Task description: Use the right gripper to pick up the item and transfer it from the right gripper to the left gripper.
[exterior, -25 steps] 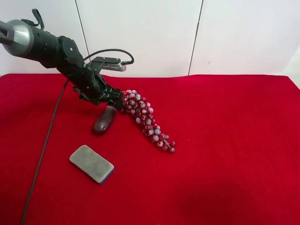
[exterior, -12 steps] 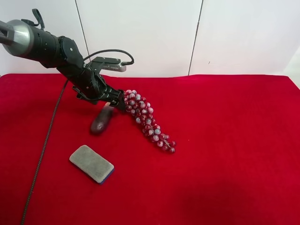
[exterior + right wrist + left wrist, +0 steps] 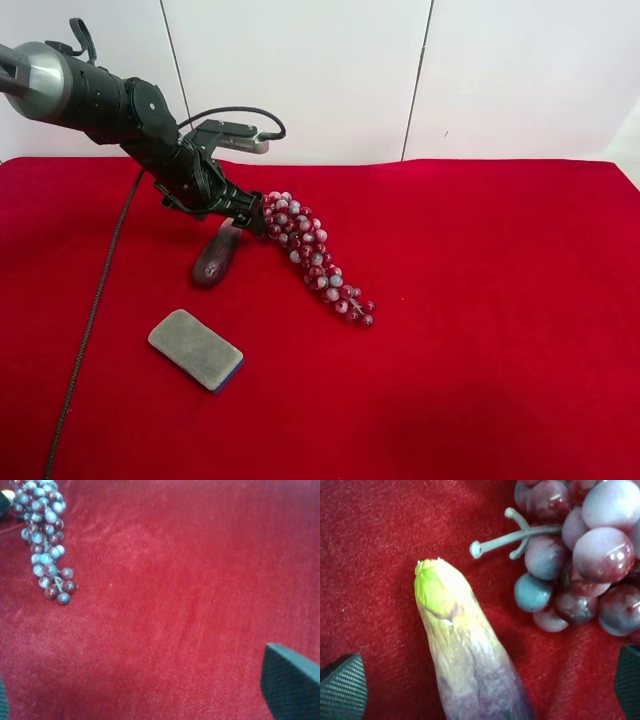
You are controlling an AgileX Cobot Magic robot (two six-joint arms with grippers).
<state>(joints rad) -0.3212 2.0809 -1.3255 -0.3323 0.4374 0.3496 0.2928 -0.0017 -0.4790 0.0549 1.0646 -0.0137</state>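
Observation:
The item (image 3: 213, 260), a dark glossy eggplant piece with a pale tip, lies on the red cloth beside the grape bunch (image 3: 310, 255). The left gripper (image 3: 238, 215), on the arm with the silver cylinder at the exterior high view's left, hovers just over the item's pale end. In the left wrist view the item (image 3: 465, 660) lies between the wide-apart fingers (image 3: 342, 690), touching neither. The right gripper (image 3: 150, 700) is out of the exterior high view. Its wrist view shows one finger (image 3: 292, 682) over bare cloth, open and empty.
A flat grey sponge (image 3: 196, 349) lies near the front left of the red cloth (image 3: 480, 330). The grape bunch also shows in the right wrist view (image 3: 42, 535) and the left wrist view (image 3: 580, 555). A black cable (image 3: 95, 310) trails along the cloth's left side.
The item has shifted slightly left and lower on the cloth, and its pale tip now shows below the left gripper. The left arm has barely moved.

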